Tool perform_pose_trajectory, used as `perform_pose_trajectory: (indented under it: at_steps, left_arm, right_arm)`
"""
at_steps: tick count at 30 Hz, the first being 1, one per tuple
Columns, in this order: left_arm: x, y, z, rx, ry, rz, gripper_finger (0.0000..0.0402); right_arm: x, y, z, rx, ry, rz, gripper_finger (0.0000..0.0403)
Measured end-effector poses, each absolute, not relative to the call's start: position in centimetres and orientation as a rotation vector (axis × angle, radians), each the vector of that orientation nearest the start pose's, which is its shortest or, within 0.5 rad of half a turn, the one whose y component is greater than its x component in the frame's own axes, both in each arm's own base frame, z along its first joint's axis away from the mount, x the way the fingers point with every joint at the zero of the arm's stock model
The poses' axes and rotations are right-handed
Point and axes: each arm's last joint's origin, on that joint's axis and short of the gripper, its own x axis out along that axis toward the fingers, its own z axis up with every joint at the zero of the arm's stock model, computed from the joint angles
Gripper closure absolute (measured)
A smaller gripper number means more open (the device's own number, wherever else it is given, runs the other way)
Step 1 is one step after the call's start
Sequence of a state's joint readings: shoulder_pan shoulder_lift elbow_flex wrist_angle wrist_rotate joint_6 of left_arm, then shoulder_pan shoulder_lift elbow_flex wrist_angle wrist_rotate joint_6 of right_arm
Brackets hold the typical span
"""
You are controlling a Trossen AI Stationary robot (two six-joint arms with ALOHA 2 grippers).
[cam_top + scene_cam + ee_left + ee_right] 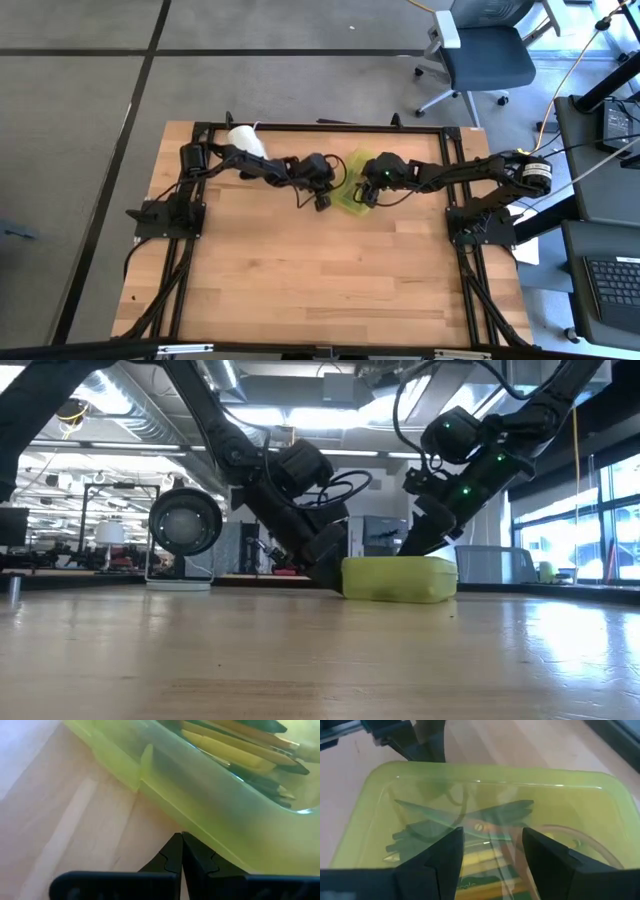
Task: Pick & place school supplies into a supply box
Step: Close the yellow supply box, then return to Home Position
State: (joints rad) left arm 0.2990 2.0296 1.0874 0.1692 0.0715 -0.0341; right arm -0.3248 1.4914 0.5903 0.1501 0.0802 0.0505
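The supply box is sitting closed mid-table, pencils and scissors showing through. The left gripper, pinched shut and empty, is touching its side; the right gripper is hovering spread above. No lettering is legible.

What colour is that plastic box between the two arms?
Translucent yellow-green supply box; clearest in the right wrist view.

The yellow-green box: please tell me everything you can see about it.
The box is translucent yellow-green plastic with rounded corners, lying flat near the table's far edge. It looks closed, with pencils and scissors inside. The shut left gripper meets its side; the open right gripper is just above.
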Motion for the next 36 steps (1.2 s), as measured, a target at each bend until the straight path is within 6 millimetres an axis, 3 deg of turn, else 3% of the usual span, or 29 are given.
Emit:
perform_pose_trajectory:
  at_steps: [13,21,28,30,33,36]
  left_arm:
    - [39.2,9.0,11.5,-0.212,0.715,0.166,0.0400]
    - [40.1,6.9,12.1,-0.243,0.631,0.150,0.0400]
    - [40.0,6.7,12.1,-0.244,0.647,0.188,0.0401]
    - [39.4,6.8,13.5,-0.225,0.666,0.188,0.0399]
    - [38.0,6.8,17.7,-0.173,0.625,0.207,0.0399]
    - [35.2,6.2,21.2,-0.090,0.555,0.260,0.0401]
  right_arm:
    - [24.6,-8.6,15.8,0.033,0.758,-0.241,0.0195]
    - [23.4,-8.3,19.1,-0.013,0.642,-0.303,0.0195]
    - [21.3,-7.0,21.8,0.033,0.584,-0.306,0.0195]
    - [20.9,-6.5,22.4,0.039,0.567,-0.291,0.0195]
    - [19.9,-5.6,23.1,0.074,0.563,-0.271,0.0195]
    - [18.5,-4.4,22.7,0.082,0.522,-0.241,0.0195]
